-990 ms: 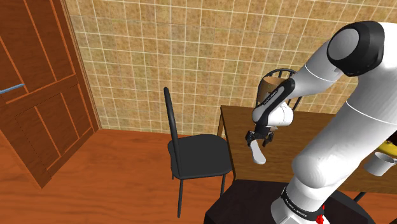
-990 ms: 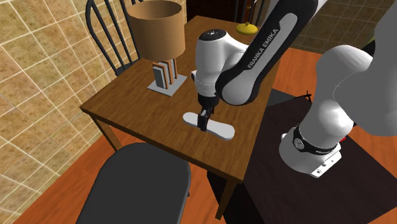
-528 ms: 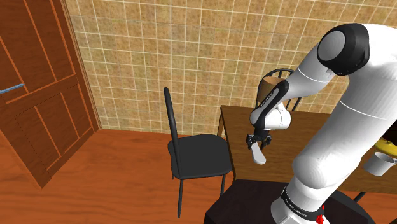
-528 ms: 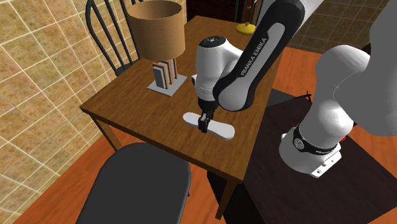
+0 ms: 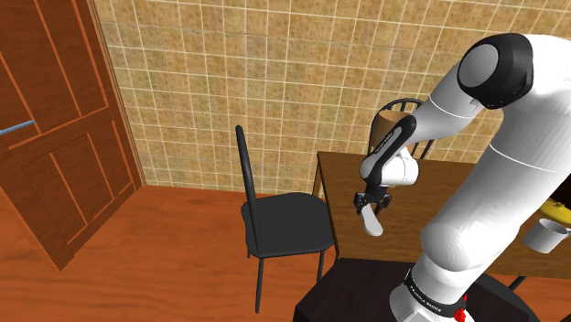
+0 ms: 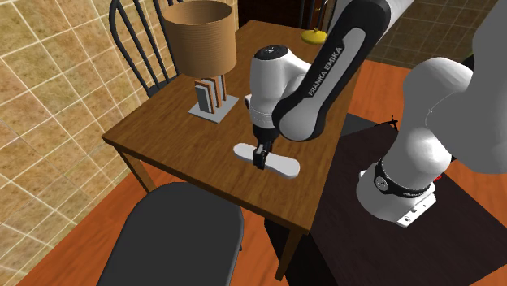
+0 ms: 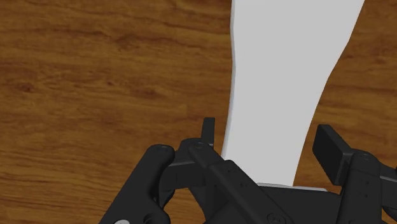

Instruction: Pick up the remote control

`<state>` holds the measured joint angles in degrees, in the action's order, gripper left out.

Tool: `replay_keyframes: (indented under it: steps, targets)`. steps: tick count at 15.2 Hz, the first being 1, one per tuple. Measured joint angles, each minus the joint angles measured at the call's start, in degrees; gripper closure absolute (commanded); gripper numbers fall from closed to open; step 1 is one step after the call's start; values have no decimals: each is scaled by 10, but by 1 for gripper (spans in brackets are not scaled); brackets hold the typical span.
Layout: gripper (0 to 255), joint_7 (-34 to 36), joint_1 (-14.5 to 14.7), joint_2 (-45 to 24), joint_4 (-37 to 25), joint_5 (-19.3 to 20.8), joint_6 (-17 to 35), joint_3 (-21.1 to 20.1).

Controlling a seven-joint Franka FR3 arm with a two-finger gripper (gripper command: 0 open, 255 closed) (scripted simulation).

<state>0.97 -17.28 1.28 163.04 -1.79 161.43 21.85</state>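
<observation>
The remote control [image 6: 282, 166] is a plain white, waisted slab lying flat on the brown wooden table [image 6: 175, 138], near the edge that faces the black chair. My black gripper [image 6: 260, 159] points straight down onto its narrow middle. In the wrist view the two fingers [image 7: 208, 129] stand apart on either side of the remote control [image 7: 286, 76], so the gripper [image 7: 270, 135] is not yet shut on it. In the shoulder view the gripper [image 5: 371, 203] stands over the remote control [image 5: 371, 224] at the table's near corner.
A lamp [image 6: 200, 36] with a brown shade stands on the table [image 5: 340, 174] behind the remote, on a grey base [image 6: 214, 99]. Black chairs stand at the near edge [image 6: 175, 236] and behind the lamp [image 6: 134, 41]. A yellow object [image 6: 314, 35] lies far back.
The fingers are still open around the remote's middle. The arm's upper links shifted slightly; the remote still lies in the same place on the table.
</observation>
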Motion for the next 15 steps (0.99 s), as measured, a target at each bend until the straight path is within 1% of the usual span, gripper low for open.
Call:
replay_keyframes:
  steps: [2, 7, 15]
  targets:
    - [255, 13, -4, 17, 0, 20, -16, 1]
    - [255, 48, -21, 77, -1, 69, -74, -4]
    - [255, 74, -38, 156, -7, 102, -158, -18]
